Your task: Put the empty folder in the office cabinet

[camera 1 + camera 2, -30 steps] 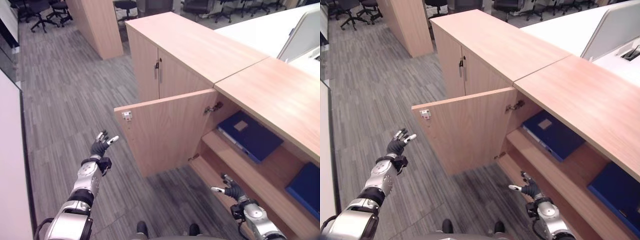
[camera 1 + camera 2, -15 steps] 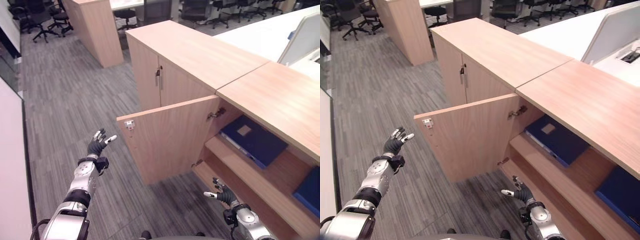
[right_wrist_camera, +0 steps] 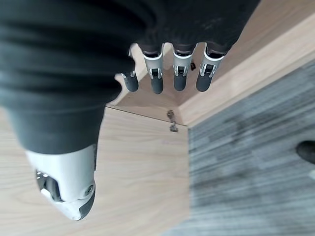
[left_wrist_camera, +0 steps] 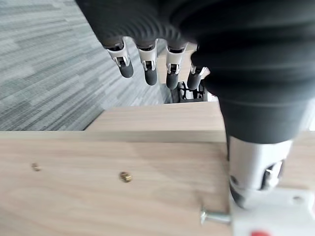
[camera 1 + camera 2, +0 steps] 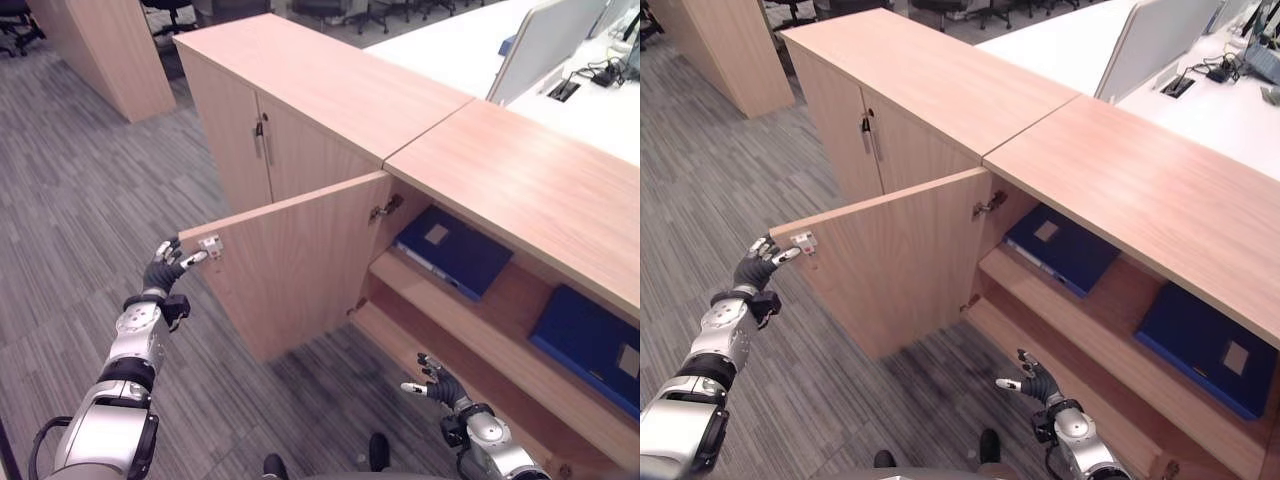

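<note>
Your left hand (image 5: 166, 268) has its fingers straight and holds nothing; it sits at the free edge of the open cabinet door (image 5: 295, 262), by the white catch (image 5: 211, 244) at the door's top corner. From that hand the door's long face runs toward 3 o'clock, back to its hinges. Your right hand (image 5: 437, 379) hangs low in front of the bottom shelf (image 5: 450, 350), fingers spread and empty.

The blue folder (image 5: 452, 250) already lies flat on the upper shelf inside the office cabinet (image 5: 520, 190), at roughly 12 o'clock from your right hand. A second blue folder (image 5: 592, 340) lies further along at 2 o'clock.

What seems left is the door. Your left hand is the nearer one, and I judge that a push toward 4 o'clock would swing it shut.
</note>
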`<state>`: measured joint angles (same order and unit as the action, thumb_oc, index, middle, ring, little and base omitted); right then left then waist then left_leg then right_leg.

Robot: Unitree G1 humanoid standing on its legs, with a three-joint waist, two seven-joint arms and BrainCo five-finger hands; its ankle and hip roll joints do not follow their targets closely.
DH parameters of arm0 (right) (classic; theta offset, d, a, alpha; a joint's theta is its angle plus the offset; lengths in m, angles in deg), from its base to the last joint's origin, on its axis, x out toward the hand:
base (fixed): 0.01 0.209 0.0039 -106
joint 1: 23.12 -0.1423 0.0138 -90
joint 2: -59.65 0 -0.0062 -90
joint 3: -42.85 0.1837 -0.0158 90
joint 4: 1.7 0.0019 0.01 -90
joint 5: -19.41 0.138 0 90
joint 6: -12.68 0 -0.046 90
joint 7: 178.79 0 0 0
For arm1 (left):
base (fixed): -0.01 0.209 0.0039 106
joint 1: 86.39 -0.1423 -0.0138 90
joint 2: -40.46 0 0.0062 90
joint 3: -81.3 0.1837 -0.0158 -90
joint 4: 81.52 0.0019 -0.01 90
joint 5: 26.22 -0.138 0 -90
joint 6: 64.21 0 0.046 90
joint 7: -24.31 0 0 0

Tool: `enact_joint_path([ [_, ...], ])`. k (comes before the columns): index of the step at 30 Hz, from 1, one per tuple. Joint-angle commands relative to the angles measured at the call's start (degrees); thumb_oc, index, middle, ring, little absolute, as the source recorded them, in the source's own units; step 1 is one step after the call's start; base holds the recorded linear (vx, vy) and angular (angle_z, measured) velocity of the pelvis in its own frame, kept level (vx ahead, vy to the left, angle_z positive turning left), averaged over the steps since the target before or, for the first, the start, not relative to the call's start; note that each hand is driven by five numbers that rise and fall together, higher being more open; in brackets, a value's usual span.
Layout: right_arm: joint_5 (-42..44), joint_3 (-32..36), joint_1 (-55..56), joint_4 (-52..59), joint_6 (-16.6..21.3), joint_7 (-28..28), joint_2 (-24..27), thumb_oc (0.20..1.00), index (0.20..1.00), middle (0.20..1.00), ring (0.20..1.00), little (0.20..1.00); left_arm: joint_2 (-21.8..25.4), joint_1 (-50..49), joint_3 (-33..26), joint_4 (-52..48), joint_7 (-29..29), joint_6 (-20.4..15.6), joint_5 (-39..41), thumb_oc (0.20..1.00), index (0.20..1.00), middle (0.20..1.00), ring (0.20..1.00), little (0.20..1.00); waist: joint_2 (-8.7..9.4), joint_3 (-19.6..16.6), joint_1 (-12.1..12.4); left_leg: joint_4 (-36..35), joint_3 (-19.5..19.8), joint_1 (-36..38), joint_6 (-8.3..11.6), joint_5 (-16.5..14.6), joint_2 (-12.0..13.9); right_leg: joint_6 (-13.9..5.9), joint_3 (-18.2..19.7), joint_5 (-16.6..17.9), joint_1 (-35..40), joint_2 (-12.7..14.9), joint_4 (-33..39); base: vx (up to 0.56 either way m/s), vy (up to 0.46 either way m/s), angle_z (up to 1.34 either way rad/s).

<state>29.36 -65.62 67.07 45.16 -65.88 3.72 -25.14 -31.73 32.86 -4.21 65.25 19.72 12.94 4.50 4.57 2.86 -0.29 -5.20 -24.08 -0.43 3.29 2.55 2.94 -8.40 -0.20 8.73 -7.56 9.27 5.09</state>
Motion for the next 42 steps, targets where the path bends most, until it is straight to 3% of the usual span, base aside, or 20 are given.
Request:
enact_joint_path([
  [1, -0.37, -0.43, -4.06, -0.19, 2.64, 0.16, 1.68, 1.000, 1.000, 1.000, 1.000, 1.000, -0.16, 7.76, 0.95, 3.59, -1.15, -2.16, 0.10, 1.000, 1.000, 1.000, 1.000, 1.000, -3.30, 0.28, 0.27, 0.20, 6.41, -1.37, 3.44, -2.26, 0.98, -6.60, -1.30, -0.85, 0.43, 0.81, -1.03, 0.00, 0.026, -0.15],
  [15, -1.05, -1.39, -5.08, -0.07, 2.95, 0.45, 1.20, 1.000, 1.000, 1.000, 1.000, 1.000, -2.38, 8.91, 3.93, 3.24, -4.10, -1.91, -0.51, 1.000, 1.000, 1.000, 1.000, 1.000, -2.93, 0.44, 0.01, 0.20, 6.13, -2.59, 3.27, -2.28, 0.83, -6.60, -1.12, 0.39, -1.46, 1.06, -0.90, -0.01, 0.016, -0.06],
  [25, -2.06, 0.60, -3.99, 3.05, 2.44, 0.12, 0.90, 1.000, 1.000, 1.000, 1.000, 1.000, -11.77, -3.85, 8.46, -9.95, -5.75, -1.96, -1.36, 1.000, 1.000, 1.000, 1.000, 1.000, -3.52, 0.66, 1.40, 0.20, 7.57, -1.15, 2.13, -3.10, -0.16, -6.60, -1.21, 0.80, -0.60, 1.96, -2.00, -0.03, 0.007, 0.04],
  [29, -1.93, -0.38, -5.23, 4.59, 1.89, 0.21, -0.13, 1.000, 1.000, 1.000, 1.000, 1.000, -12.76, -9.39, 10.34, -16.62, -5.48, -1.76, -1.92, 1.000, 1.000, 1.000, 1.000, 1.000, -3.51, 2.07, 3.66, 0.59, 7.56, 0.31, -0.21, -3.84, -0.74, -6.60, 1.08, -1.70, -1.66, 1.93, -5.48, -0.11, -0.052, -0.14],
  [32, -2.87, -1.59, -6.43, 5.68, 1.32, 0.72, -0.52, 1.000, 1.000, 1.000, 1.000, 1.000, -13.30, -16.11, 12.01, -22.47, -6.12, -1.14, -2.56, 1.000, 1.000, 1.000, 1.000, 1.000, -3.81, 2.08, 6.98, 2.74, 7.82, 0.40, -1.57, -4.56, -0.26, -6.60, 1.41, -4.29, -0.49, 4.86, -10.93, -0.10, -0.102, -0.60],
  [37, -3.21, -1.51, -7.18, 5.75, 0.53, 1.08, -1.06, 1.000, 1.000, 1.000, 1.000, 1.000, -13.27, -20.93, 14.24, -25.79, -7.68, 0.07, -3.58, 1.000, 1.000, 1.000, 1.000, 1.000, -4.06, 0.07, 10.06, 4.20, 8.83, -0.04, -1.34, -4.88, 0.66, -6.60, 2.57, -1.34, 1.34, 9.34, -12.05, -0.03, -0.163, -0.31],
  [40, -3.30, -0.97, -7.33, 6.27, 0.29, 0.91, -1.18, 1.000, 1.000, 1.000, 1.000, 1.000, -13.79, -22.13, 15.12, -26.53, -8.03, 0.51, -4.31, 1.000, 1.000, 1.000, 1.000, 1.000, -3.73, -1.15, 10.86, 4.24, 9.01, 0.47, -0.56, -4.80, 0.69, -6.60, 2.91, -0.13, 3.45, 9.64, -10.30, -0.01, -0.202, -0.17],
  [42, -3.25, -0.66, -7.21, 6.12, 0.15, 0.67, -1.02, 1.000, 1.000, 1.000, 1.000, 1.000, -14.57, -22.84, 15.27, -26.33, -7.93, 0.59, -3.67, 1.000, 1.000, 1.000, 1.000, 1.000, -4.15, -2.16, 10.46, 3.38, 8.89, 1.45, 0.26, -4.06, 1.58, -6.60, 2.76, -2.18, 3.63, 8.31, -8.96, -0.01, -0.236, -0.83],
])
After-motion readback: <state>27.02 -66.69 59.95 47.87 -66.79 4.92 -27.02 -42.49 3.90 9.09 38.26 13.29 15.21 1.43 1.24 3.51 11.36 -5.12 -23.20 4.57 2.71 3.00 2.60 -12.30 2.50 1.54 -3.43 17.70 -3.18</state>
